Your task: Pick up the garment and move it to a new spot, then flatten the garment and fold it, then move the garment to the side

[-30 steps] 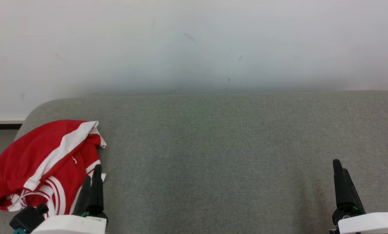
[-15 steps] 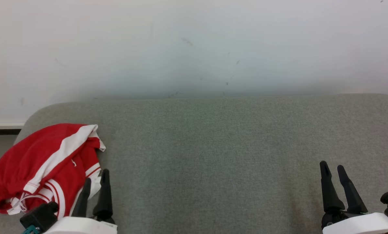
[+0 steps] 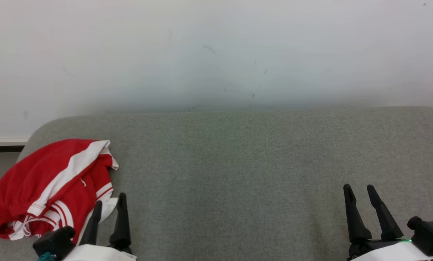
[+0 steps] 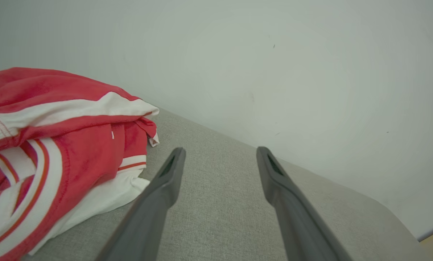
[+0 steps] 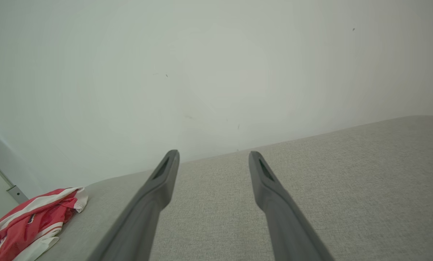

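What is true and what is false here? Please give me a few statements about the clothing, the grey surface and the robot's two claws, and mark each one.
1. The garment lies at the left end of the grey cushion. True.
2. The left gripper is clamped on the garment. False: its fingers stand apart beside the garment and grip nothing.
3. The right gripper is open over bare cushion, far from the garment. True.
4. The garment is plain blue. False: it is red with white stripes.
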Controlling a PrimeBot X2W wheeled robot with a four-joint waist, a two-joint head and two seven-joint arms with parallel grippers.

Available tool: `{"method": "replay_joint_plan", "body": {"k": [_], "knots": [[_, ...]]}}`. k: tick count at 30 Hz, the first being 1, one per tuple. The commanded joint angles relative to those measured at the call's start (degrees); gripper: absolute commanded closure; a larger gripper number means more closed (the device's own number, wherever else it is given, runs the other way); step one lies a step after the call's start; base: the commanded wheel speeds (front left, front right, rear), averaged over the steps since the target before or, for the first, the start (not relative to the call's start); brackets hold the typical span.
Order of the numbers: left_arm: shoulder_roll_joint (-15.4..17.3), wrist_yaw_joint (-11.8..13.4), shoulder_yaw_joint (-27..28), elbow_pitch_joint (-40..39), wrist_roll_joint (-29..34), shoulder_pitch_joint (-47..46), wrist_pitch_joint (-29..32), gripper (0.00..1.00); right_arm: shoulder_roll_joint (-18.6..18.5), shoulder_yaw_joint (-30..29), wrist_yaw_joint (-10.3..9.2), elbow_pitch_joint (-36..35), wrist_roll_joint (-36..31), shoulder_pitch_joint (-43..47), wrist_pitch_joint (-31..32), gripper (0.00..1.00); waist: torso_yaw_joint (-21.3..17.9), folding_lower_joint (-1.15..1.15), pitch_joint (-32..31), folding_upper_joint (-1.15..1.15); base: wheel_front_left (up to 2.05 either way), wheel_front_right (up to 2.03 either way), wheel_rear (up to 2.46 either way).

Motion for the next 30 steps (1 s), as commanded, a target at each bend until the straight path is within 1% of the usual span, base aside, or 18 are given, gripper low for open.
{"method": "replay_joint_plan", "body": {"k": [1, 15, 23, 30], "knots": [[0.6, 0.2, -0.2, -0.5, 2.4, 0.1, -0.7, 0.00, -0.4, 0.3, -0.06, -0.1, -2.0, 0.1, -0.7, 0.00, 0.0, -0.01, -0.1, 0.00, 0.00, 0.00, 0.00], [0.3, 0.4, -0.5, -0.5, 8.0, 0.8, -2.4, 0.00, 0.0, 0.7, -0.07, 0.6, -8.2, 0.1, -2.4, 0.00, -0.4, -0.01, -0.4, 0.00, 0.00, 0.00, 0.00], [0.2, 0.1, -0.5, -0.2, 10.7, 1.0, -3.4, 0.00, 0.4, 1.3, -0.07, 0.7, -11.5, 0.0, -3.4, 0.00, -0.6, -0.01, -0.6, 0.00, 0.00, 0.00, 0.00], [0.1, 0.0, -0.3, 0.4, 12.9, 0.9, -4.3, 0.00, 0.7, 1.8, -0.08, 1.0, -12.8, 0.0, -4.3, 0.00, -0.8, -0.01, -0.8, 0.00, 0.00, 0.00, 0.00]]}}
